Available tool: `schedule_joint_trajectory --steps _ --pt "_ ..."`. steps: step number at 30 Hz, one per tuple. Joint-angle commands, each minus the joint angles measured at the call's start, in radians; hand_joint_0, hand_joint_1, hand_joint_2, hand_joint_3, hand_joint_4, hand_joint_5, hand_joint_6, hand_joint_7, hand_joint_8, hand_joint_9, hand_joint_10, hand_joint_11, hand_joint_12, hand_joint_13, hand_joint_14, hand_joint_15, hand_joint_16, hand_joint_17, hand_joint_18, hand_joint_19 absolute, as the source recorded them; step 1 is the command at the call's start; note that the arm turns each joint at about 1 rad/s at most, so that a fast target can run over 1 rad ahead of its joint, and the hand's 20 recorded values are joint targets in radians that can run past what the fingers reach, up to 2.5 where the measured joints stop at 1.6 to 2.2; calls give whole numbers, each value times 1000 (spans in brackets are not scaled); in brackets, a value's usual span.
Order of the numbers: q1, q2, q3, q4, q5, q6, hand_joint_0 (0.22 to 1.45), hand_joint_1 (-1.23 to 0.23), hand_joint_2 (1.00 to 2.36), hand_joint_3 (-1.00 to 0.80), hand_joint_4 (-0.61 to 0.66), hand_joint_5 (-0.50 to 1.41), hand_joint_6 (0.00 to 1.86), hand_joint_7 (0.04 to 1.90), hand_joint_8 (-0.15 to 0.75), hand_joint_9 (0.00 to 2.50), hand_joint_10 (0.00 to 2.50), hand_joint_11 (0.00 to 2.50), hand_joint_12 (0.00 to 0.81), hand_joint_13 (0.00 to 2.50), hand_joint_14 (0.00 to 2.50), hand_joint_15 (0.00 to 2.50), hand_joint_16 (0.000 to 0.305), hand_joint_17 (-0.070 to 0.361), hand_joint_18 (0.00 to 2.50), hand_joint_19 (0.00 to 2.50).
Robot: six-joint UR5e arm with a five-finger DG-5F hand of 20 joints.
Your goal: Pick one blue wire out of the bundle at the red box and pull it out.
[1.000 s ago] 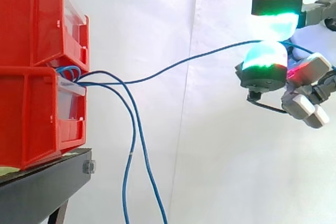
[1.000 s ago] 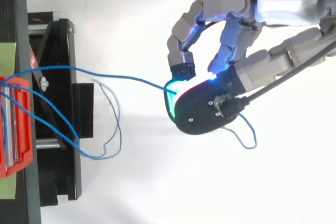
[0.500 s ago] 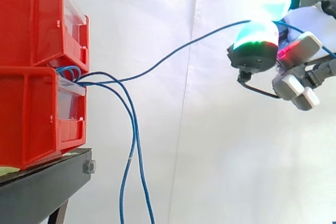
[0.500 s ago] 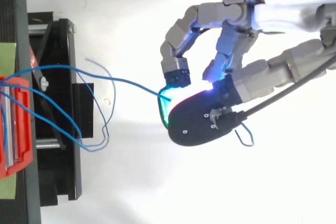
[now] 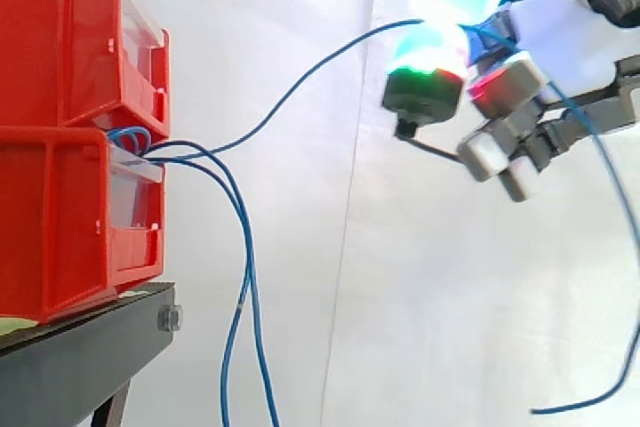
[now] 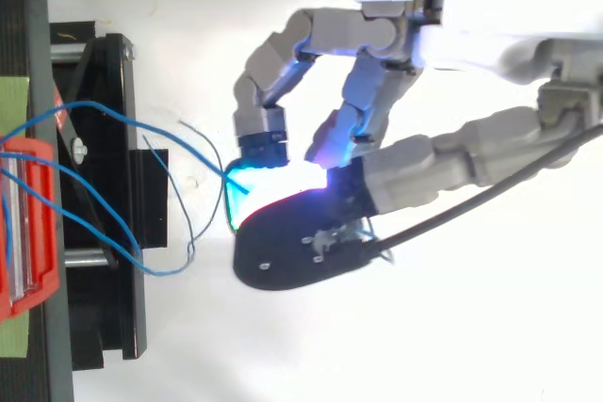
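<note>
**Hand pinches one blue wire, up right of the bins**

The robot hand (image 5: pixel 545 47) clamps a thin blue wire (image 5: pixel 350 42) between two glowing green-white fingertip pads (image 5: pixel 430 52). The wire slopes down left to the bundle of blue wires (image 5: pixel 130 137) at the stacked red plastic bins (image 5: pixel 60 217) on the black stand (image 5: pixel 80 357). Its free tail hangs on the right, and a white curtain (image 5: pixel 300 247) lies far behind.

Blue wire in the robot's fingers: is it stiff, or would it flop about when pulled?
Probably floppy: the blue wire hangs in a slack curve between the red box and the hand, and its free end droops well below the hand. Likely light too, since a mere pinch between glowing pads holds it up.
</note>
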Motion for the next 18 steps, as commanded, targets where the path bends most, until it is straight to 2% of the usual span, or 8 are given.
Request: schedule_joint_trajectory --steps 1,3,6,8,11,18 --pt "9 -59 69 7 7 -1 555 -771 1154 -5 50 -92 942 1044 436 1207 9 767 513 957 12 493 69 154 992 415" --pt "11 -88 109 2 4 1 563 -781 1137 -4 43 -93 943 1055 436 1202 9 770 510 957 12 491 68 153 987 426" --pt "12 -94 118 5 7 -5 612 -810 1024 25 27 -98 948 1073 422 1176 9 772 498 941 14 494 66 148 965 419" --pt "12 -92 108 8 12 -12 626 -816 1002 32 12 -102 952 1078 414 1162 9 774 491 931 13 494 64 143 951 433" --pt "12 -92 71 8 7 -10 635 -827 1005 34 2 -106 956 1087 403 1144 10 774 482 921 14 504 62 139 937 430" --pt "8 -92 40 11 4 -4 641 -829 1005 51 -17 -107 960 1092 400 1141 11 769 475 918 15 501 61 138 933 432"
